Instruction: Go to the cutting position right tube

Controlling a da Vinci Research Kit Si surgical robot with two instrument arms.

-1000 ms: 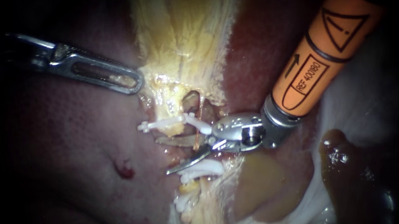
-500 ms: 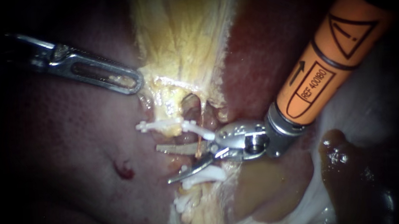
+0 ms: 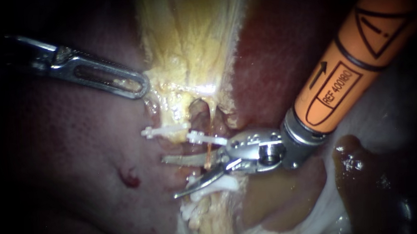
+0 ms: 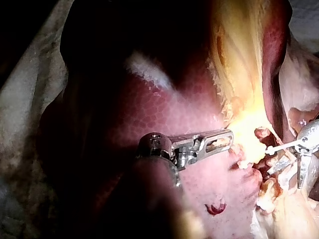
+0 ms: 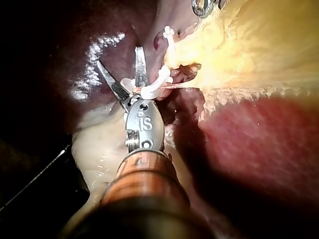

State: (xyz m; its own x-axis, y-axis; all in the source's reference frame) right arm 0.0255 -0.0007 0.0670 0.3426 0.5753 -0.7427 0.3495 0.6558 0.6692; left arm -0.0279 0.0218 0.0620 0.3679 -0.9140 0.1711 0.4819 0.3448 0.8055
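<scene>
A thin orange tube point(image 3: 209, 148) runs down from the yellow gallbladder tissue point(image 3: 190, 41). White clips sit on it above point(image 3: 207, 138) and below point(image 3: 215, 185), with another clip point(image 3: 164, 130) to the left. My right instrument point(image 3: 169, 177), with an orange shaft, has two blades standing open, and the tube passes between them near the hinge. In the right wrist view the open blades point(image 5: 118, 59) straddle the tube just under a clip point(image 5: 155, 85). My left instrument point(image 3: 138, 86) is shut on the gallbladder's edge, also seen in the left wrist view point(image 4: 222, 142).
Dark red liver point(image 3: 77, 152) surrounds the site, with a small bleeding spot point(image 3: 131, 179) to the left. More clips point(image 3: 189, 211) lie lower on the yellow strand. Brown fluid point(image 3: 359, 171) pools on pale material at the right.
My right instrument has slid a little downward and to the right along the tube, its blades still open around it. The left instrument has held still.
</scene>
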